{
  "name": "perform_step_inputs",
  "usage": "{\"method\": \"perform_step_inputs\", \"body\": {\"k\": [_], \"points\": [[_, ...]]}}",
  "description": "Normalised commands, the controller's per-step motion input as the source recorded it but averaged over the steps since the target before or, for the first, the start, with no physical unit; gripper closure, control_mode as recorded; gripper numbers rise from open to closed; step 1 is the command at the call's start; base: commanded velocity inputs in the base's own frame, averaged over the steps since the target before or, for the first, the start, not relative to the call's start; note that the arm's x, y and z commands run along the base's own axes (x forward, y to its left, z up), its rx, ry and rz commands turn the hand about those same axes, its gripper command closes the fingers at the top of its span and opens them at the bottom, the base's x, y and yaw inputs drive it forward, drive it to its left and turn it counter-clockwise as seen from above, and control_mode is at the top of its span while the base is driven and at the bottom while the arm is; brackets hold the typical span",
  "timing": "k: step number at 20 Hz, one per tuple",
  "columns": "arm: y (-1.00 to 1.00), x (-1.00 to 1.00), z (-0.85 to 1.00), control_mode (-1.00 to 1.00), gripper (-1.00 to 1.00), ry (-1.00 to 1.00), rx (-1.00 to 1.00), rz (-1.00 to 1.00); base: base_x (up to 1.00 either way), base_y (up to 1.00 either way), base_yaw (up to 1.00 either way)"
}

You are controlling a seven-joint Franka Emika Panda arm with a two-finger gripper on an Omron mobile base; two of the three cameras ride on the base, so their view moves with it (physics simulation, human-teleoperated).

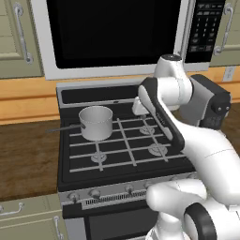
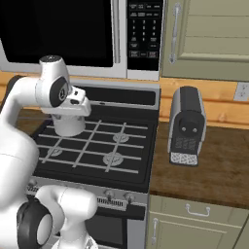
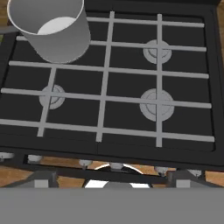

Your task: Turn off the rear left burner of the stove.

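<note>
Above the stove [image 1: 126, 140] the arm hangs with its hand looking down over the grates, well clear of the knob strip. Its gripper [image 3: 112, 177] shows just two dark fingertips at the bottom of the hand view, set wide apart, so the jaws look open and hold nothing. I judge this the approach step: no knob is touched yet. Next the hand must drop toward the silver front strip and find the knob for the rear left burner, where the steel pot [image 1: 96, 123] sits. I count four burners, one pot, and one coffee machine [image 2: 186, 125] on the bench to the right.
</note>
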Motion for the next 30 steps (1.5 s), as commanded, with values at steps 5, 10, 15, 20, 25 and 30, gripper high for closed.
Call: {"method": "perform_step_inputs", "body": {"k": [5,10,15,20,25,30], "points": [[0.93,-0.49,-0.27,-1.00,-1.00,0.02,-0.12,0.04,0.00,0.00,0.00],[0.94,-0.51,-0.31,-1.00,-1.00,0.01,-0.13,0.05,0.00,0.00,0.00],[0.85,-0.57,-0.30,-1.00,-1.00,0.00,-0.14,0.04,0.00,0.00,0.00],[0.63,-0.60,-0.36,-1.00,-1.00,0.01,-0.19,0.13,0.00,0.00,0.00],[0.25,-0.41,-0.61,-1.00,-1.00,-0.04,-0.17,0.11,0.00,0.00,0.00],[0.06,-0.05,-0.98,-1.00,-1.00,-0.03,-0.20,0.03,0.00,0.00,0.00]]}}
